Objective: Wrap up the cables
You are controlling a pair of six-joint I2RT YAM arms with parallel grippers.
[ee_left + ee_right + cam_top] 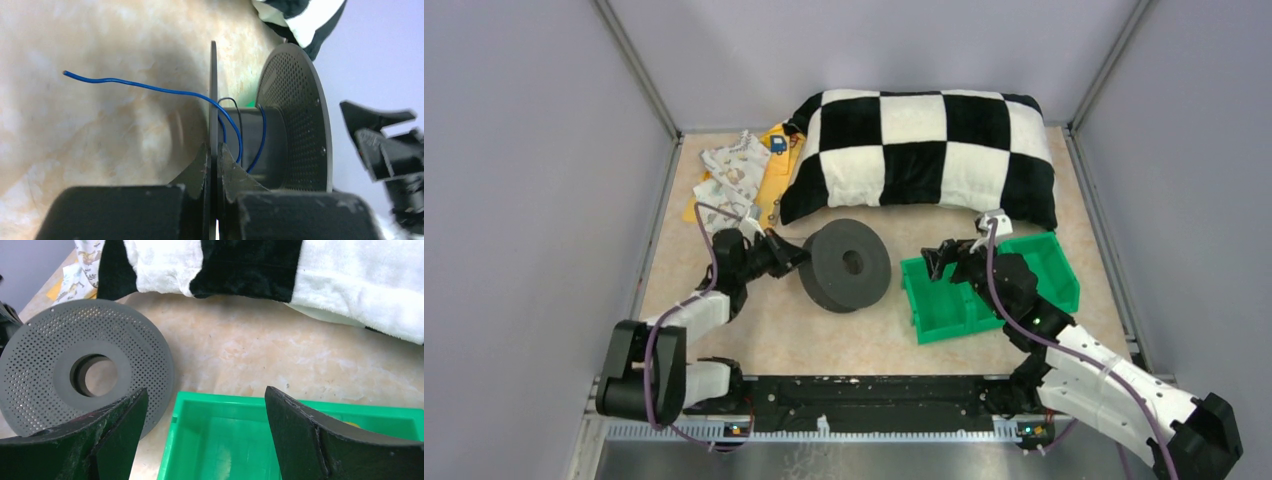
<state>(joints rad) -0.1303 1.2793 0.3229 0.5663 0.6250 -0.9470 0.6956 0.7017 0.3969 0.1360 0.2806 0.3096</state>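
At the table's middle, from above, the spool [846,265] sits tilted between the left gripper [798,257] and the green bin [942,315], with the right gripper [937,259] over the bin. In the left wrist view, the fingers [200,167] pinch the spool's thin flange, and the blue cable [150,86] loops loosely round the hub. In the right wrist view, the jaws gape wide above the bin.

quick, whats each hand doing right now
Left hand: closed, gripping one flange of the spool.
Right hand: open, holding nothing, over the green bin.
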